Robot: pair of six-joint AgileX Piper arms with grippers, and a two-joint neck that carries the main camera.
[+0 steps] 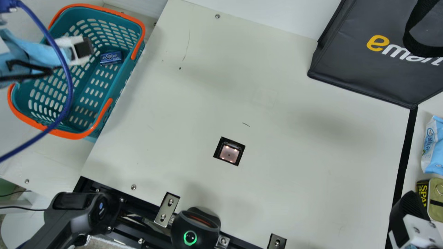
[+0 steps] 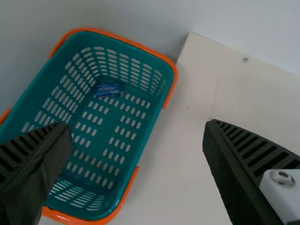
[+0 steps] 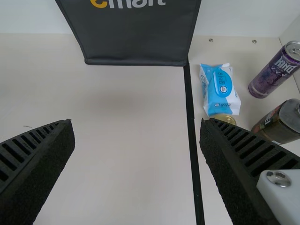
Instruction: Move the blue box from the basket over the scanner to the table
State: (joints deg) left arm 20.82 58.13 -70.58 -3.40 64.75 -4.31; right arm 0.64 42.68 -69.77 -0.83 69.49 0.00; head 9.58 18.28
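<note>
The small blue box (image 1: 111,58) lies inside the teal basket (image 1: 116,90), near its far right wall; the left wrist view also has the blue box (image 2: 107,89) on the floor of the basket (image 2: 140,133). My left gripper (image 1: 84,48) hangs above the basket, beside the box in the main view; its fingers stand wide apart around nothing, as the left gripper (image 2: 136,150) shows at its wrist. A square scanner window (image 1: 229,153) is set into the table (image 1: 294,155). Over the table's right side is my right gripper (image 1: 403,211); the right gripper (image 3: 137,150) holds nothing between its spread fingers.
A dark bag (image 1: 360,69) stands at the back right. Past the black strip (image 1: 405,148) lie a wipes pack (image 1: 434,147), a tin (image 1: 434,200), a purple can (image 3: 274,72) and a dark jar (image 3: 281,123). A black device (image 1: 195,228) sits at the front edge.
</note>
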